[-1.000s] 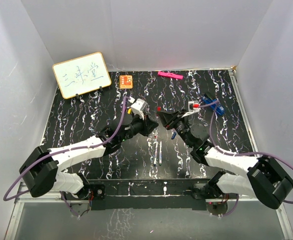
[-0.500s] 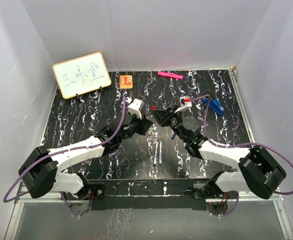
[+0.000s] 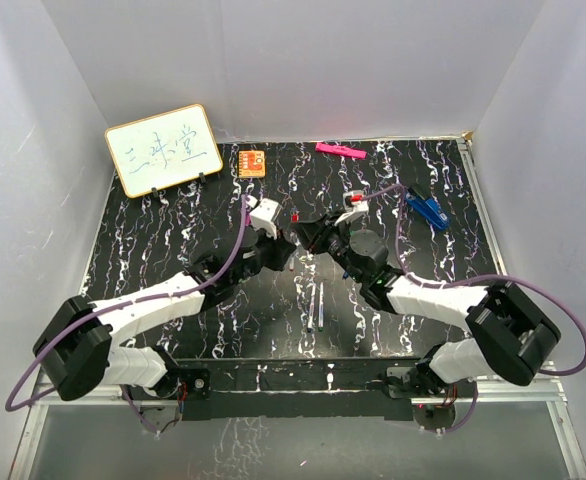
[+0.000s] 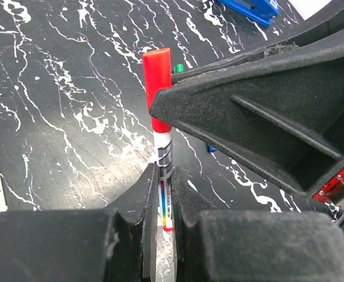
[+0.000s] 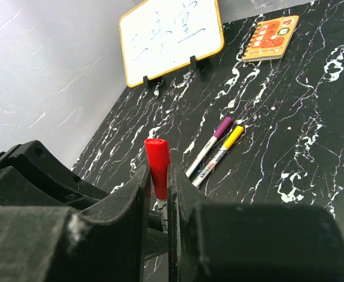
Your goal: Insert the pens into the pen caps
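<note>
A white pen [image 4: 165, 157] stands upright, a red cap [image 5: 157, 160] over its top end. In front of the whiteboard [image 5: 172, 38], a purple-capped pen [image 5: 208, 147] and a yellow-capped pen [image 5: 218, 157] lie side by side.

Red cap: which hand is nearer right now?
Right. The right hand is shut on the red cap itself; the left hand grips the pen lower down its barrel.

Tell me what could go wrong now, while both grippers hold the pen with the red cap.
1. The left gripper pinches the pen by its barrel and the right gripper clamps the red cap; a push off axis could tilt the pen or make it slip.
2. I cannot tell whether the cap is fully seated; releasing now might leave it loose.
</note>
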Robot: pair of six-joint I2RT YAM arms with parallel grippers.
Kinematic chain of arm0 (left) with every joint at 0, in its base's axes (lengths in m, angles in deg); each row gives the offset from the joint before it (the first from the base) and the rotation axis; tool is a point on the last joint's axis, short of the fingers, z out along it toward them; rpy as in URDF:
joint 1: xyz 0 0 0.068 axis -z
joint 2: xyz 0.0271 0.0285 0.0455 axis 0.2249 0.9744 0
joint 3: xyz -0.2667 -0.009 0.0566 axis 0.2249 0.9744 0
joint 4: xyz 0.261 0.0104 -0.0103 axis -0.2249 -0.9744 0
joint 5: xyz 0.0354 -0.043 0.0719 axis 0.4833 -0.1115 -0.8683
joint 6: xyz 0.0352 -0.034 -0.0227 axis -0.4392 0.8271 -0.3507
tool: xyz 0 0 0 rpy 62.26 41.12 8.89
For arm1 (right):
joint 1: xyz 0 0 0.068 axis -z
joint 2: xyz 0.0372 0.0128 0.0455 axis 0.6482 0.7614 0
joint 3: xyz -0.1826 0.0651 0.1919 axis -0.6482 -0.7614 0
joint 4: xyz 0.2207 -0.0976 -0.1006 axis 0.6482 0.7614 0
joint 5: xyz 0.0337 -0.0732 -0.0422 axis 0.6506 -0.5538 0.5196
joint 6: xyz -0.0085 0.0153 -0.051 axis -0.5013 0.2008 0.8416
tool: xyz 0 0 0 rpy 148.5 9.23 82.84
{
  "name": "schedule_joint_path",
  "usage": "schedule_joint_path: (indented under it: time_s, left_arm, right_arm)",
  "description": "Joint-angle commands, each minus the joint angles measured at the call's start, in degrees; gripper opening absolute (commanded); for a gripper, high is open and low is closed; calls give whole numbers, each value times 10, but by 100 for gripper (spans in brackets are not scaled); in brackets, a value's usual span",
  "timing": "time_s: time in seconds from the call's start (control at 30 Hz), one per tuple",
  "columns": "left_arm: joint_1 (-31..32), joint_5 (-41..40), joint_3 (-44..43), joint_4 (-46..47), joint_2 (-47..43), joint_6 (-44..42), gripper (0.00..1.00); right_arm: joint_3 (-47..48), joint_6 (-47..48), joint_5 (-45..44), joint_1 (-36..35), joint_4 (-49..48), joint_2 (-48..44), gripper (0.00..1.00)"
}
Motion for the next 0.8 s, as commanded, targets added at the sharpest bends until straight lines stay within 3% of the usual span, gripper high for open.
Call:
schedule_joint_path:
  time_s: [0.0, 0.5, 0.77]
  left_arm:
    - [-13, -30, -29, 155, -55, -22, 0]
    - [-47, -32, -19, 155, -88, -22, 0]
    - [-47, -48, -18, 79, -90, -23, 0]
  right_arm:
    - [1, 7, 93, -45, 138, 33, 0]
    - [27, 4, 92, -67, 168, 85, 0]
    - [88, 44, 11, -67, 227, 62, 0]
